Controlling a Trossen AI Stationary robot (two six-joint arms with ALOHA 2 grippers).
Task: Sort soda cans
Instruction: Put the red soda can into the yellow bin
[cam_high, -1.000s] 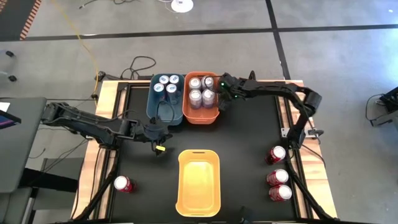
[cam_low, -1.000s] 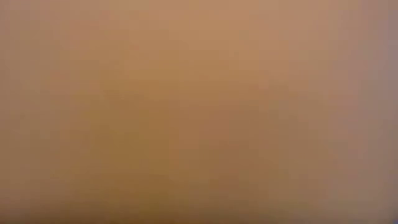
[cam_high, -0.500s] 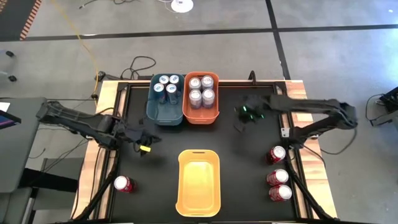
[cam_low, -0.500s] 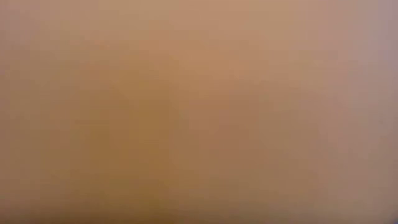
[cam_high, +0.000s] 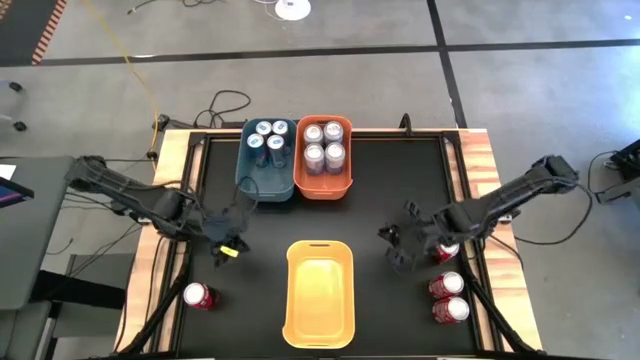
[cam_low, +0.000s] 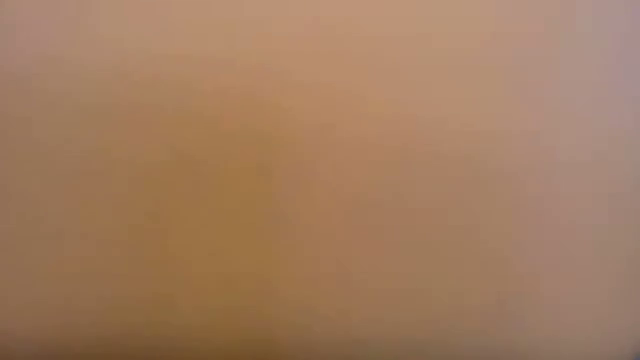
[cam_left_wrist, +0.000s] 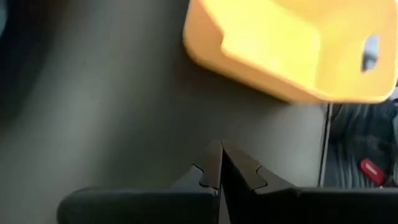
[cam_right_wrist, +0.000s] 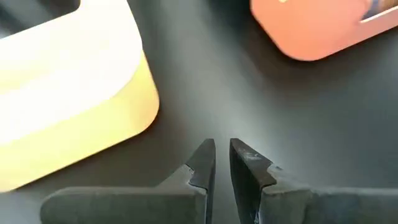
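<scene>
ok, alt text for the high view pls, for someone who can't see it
Top-down view of a black table: a blue bin holds four cans, an orange bin four silver cans, and a yellow bin sits empty. The left gripper and right gripper hover either side of it, holding nothing. Red cans stand at both edges.

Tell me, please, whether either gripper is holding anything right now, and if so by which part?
Nothing is held. The left gripper is shut on nothing above bare mat, and the right gripper has only a narrow empty gap.
</scene>
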